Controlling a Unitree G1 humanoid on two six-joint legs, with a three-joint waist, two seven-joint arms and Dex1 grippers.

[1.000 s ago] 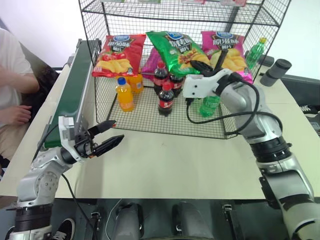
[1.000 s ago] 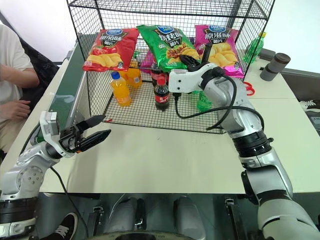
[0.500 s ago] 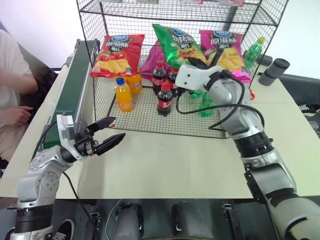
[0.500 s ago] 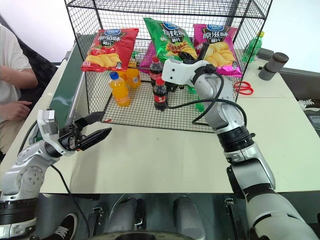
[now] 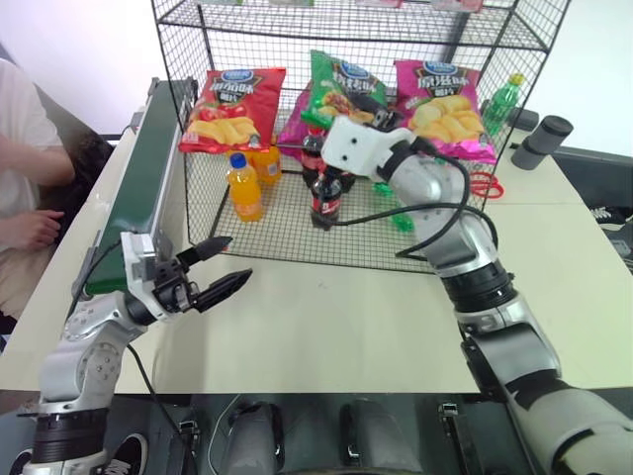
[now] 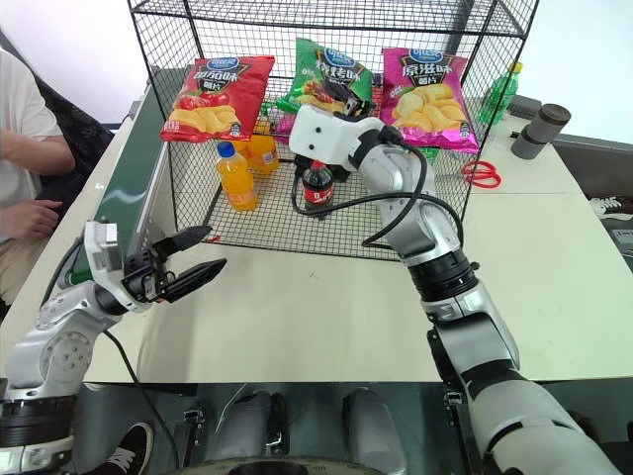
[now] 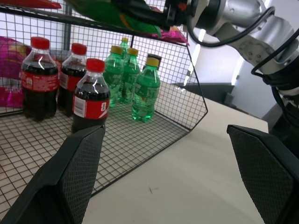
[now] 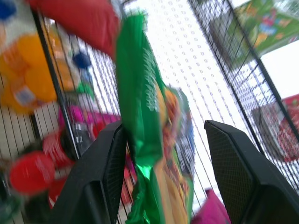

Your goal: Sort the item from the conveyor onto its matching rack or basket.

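Glossy green chip bag [image 5: 346, 84], printed with a blue oval logo and yellow chips, is leaning on the middle tier of the black wire rack [image 5: 198, 30] between the red chip bag [image 5: 226, 104] and the pink chip bag [image 5: 445, 104], above cola bottles [image 5: 326, 193] in the mesh base. Right gripper [image 8: 161, 140] is sitting at the bag with its fingers [image 8: 236, 177] spread on either side of it, one touching and the other standing off. Left gripper [image 5: 223, 267] is hovering wide open and empty over the table [image 5: 346, 327], beside the end of the conveyor [image 5: 138, 188].
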